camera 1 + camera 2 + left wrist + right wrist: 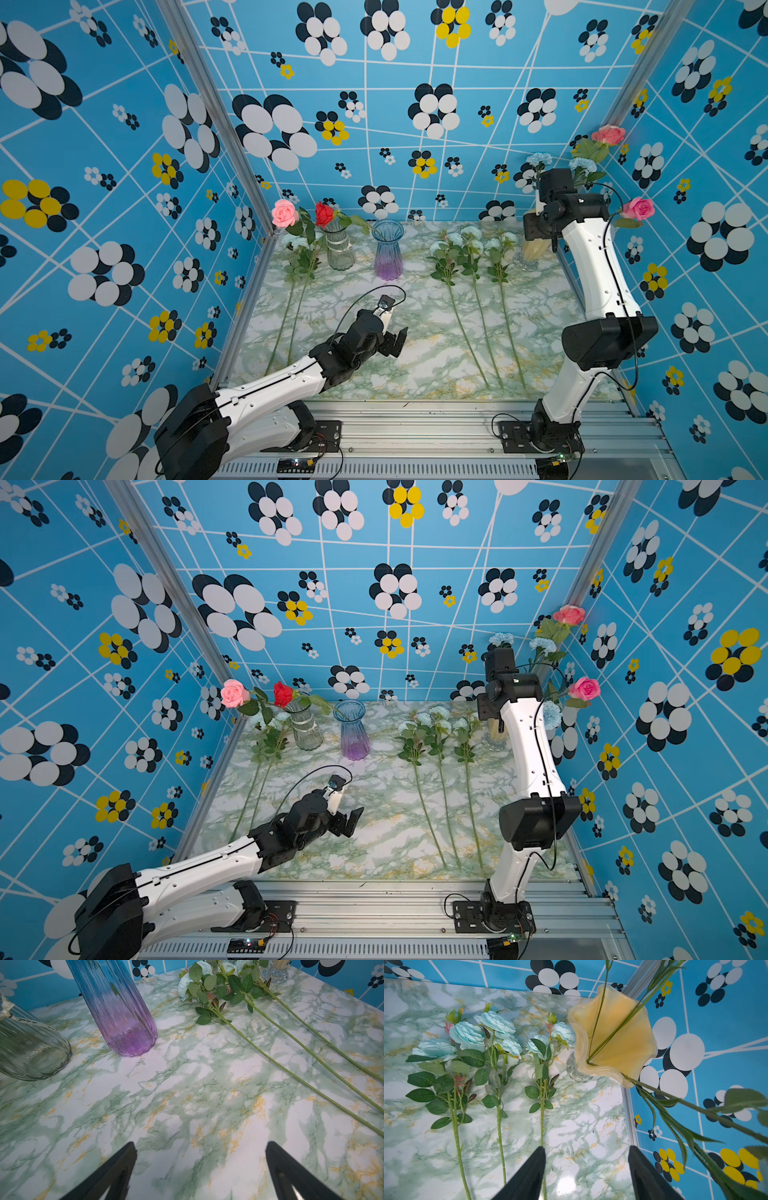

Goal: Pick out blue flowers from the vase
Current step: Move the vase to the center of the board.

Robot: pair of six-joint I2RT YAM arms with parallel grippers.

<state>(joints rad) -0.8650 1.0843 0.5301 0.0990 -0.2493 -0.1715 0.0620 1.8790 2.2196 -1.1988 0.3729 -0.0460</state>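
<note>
Left claw [200, 1145] and right claw [585, 1149] gape empty; pulling blue flowers [539, 159] from the yellow vase [623, 1047] could drag pink roses [638, 208] or topple it.

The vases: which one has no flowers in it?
The blue-and-purple vase, standing between the other two. It is empty, while the clear vase holds roses and the yellow vase holds flowers.

Both top views look down from high in front over the whole marble table [436, 353]. The left wrist camera skims low across it; the right wrist camera looks steeply down, close to the yellow vase [623, 1043] — both share the laid blue flowers [467, 1034].
</note>
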